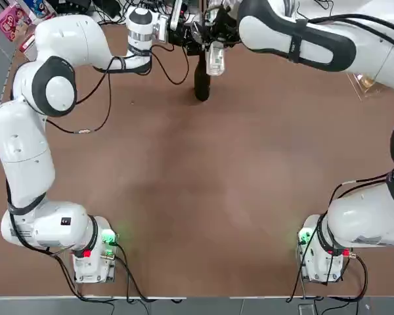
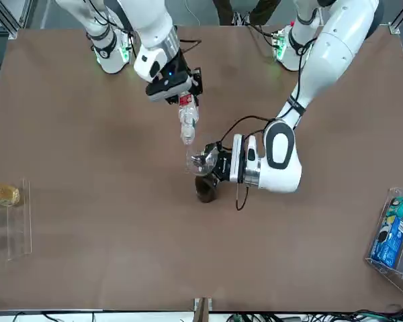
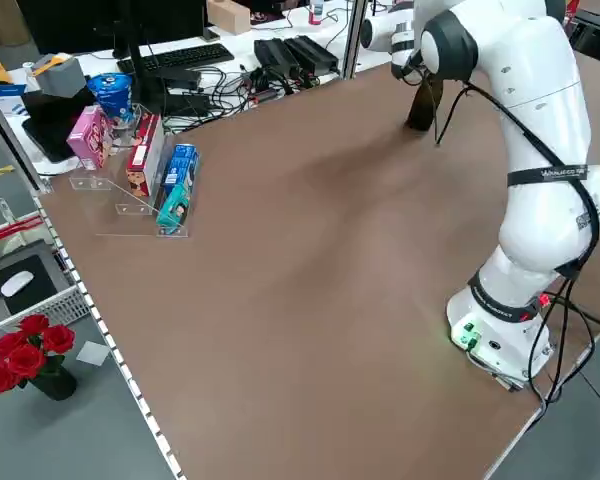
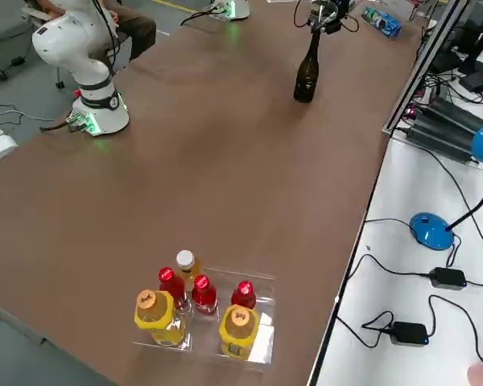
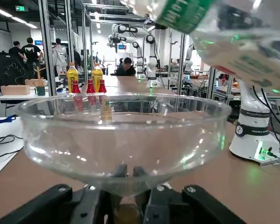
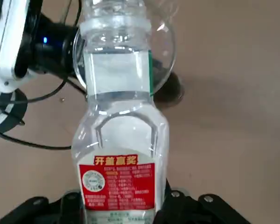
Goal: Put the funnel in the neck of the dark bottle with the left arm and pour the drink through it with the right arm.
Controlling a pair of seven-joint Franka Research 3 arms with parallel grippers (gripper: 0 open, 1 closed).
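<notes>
Hazards, then articles.

1. Spill outside the rim. Drink, a clear plastic bottle, held close to level, its mouth end by the funnel. Likely cause: the mouth drifting off the wide bowl as the right hand turns.

2. Overflow. The spout is narrow; a fast pour could fill the bowl quicker than it drains.

3. Tipping. The dark bottle is tall and slender; a sideways push from the left hand, or a knock from the drink, could rock it or lift the spout from its neck. Whether the spout is fully seated cannot be told.

4. Squeeze or slip. The drink's thin wall may buckle under a hard grip, or slide under a loose one.

Hands: the right is closed on the drink, near its base end; the left is closed about the funnel's lower part, at the dark bottle's top. Both work around the middle of the tabletop.

Drink, description: colourless, waisted body; red-and-white printed label, green edging nearer the mouth; no cap visible. Liquid level unreadable.

Funnel: transparent, round, broad-rimmed. Dark bottle: near-black glass, long-necked.
</notes>
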